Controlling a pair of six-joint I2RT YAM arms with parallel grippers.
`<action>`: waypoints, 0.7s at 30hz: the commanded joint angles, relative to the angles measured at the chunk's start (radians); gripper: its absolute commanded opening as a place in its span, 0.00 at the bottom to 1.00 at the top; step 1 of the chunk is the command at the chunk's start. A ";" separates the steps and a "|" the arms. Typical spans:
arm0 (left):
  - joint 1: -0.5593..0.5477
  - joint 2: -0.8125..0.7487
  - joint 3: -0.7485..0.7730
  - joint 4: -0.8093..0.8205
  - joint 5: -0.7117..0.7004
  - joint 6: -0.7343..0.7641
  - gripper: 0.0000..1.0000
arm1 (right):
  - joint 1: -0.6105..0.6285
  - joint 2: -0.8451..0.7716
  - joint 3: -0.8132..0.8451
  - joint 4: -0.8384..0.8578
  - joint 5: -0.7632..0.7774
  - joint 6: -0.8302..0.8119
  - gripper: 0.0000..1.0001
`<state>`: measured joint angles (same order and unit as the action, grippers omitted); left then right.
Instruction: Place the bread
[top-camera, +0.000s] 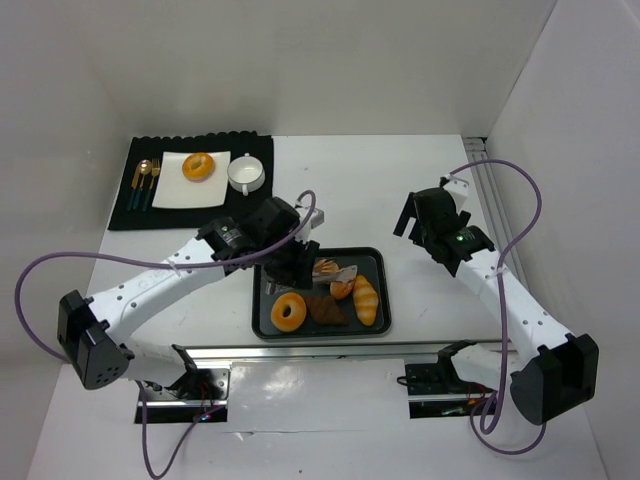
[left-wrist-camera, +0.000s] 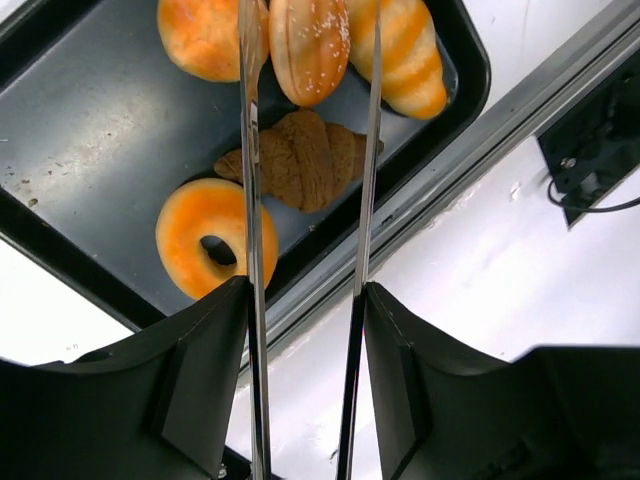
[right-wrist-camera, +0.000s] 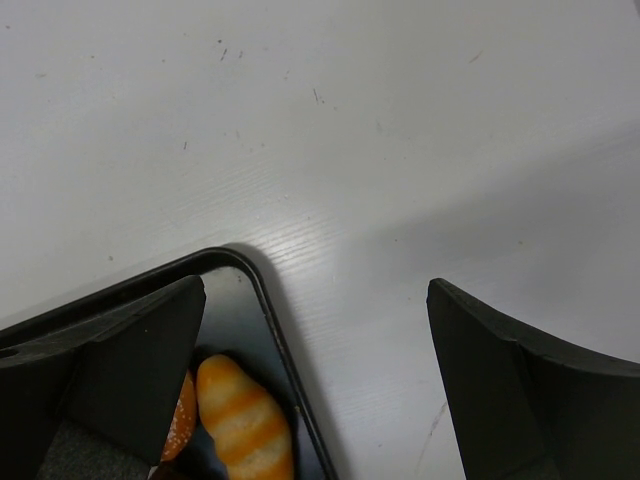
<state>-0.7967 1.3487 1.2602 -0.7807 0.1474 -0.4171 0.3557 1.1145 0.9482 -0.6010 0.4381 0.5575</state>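
Over tray (top-camera: 372, 262) | left pincer (left-wrist-camera: 305, 290) grips tongs (left-wrist-camera: 250, 200) straddling bun (left-wrist-camera: 310, 45) | right pincer (right-wrist-camera: 315, 290) wide, beside tray corner

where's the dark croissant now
Top view: the croissant lies at the black tray's near edge, between the donut on its left and the striped roll on its right.

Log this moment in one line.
left gripper: part open, holding tongs | tongs: tips straddle sesame bun over tray | right gripper: open, empty, above table
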 joint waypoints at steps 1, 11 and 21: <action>-0.050 0.033 0.053 -0.020 -0.083 0.023 0.61 | 0.008 -0.019 0.034 -0.028 0.027 0.005 0.99; -0.127 0.107 0.053 -0.029 -0.143 -0.005 0.59 | 0.008 -0.019 0.024 -0.028 0.016 0.005 0.99; -0.145 0.138 0.116 -0.084 -0.215 -0.005 0.62 | 0.008 -0.019 0.015 -0.019 0.007 0.005 0.99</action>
<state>-0.9379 1.4715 1.3449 -0.8471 -0.0410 -0.4225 0.3557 1.1145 0.9482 -0.6064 0.4335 0.5579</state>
